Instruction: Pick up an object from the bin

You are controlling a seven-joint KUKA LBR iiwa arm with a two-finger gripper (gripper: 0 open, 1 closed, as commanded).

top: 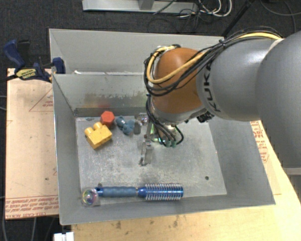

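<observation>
Robot arm (261, 79) leans in; its gripper (146, 154) hangs over bare bin (190, 164) floor just beyond the blue brush (140, 192), openness impossible to tell, nothing seen in it. Closing here would likely catch nothing, since the brush lies off its line
</observation>
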